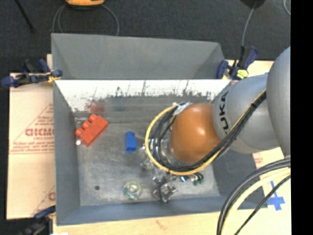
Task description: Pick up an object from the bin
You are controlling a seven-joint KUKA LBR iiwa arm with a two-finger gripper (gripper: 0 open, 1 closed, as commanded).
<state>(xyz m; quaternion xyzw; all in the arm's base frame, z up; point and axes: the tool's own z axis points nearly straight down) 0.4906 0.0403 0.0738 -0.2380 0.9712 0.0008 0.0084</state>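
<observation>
Camera view: claw (pixel 162 181) low in bin (pixel 66 146), mostly hidden under the arm's orange cover (pixel 191 133) and cable loops (pixel 155 131); released or clenched, cannot tell. Directly under the claw is a small heap of dark bits (pixel 164 194), close to the bin's near wall. Probably the target, but nothing seen gripped. Judged step: approach onto the heap for a grasp, task early, nothing lifted

To do it well: come straight down and centre on one piece of the heap, not the gap between pieces. Stay off the near wall just beyond the claw. Close only once low enough to the floor, then lift vertically so neighbours don't drag. Risk: bits are tiny and tangled, may slip or come up two at once

Heap look: dark grey/black, irregular, a few shiny glints, exact kind too small to tell. Just beside the claw on the arm side, a little thing with green tip (pixel 197 180). Near the claw on the side away from the arm, a clear round piece (pixel 132 189), greenish tint. Further off that same side and up-view: blue block (pixel 130 142), then orange studded brick (pixel 91 129), both well apart from the claw, loose on the floor
</observation>
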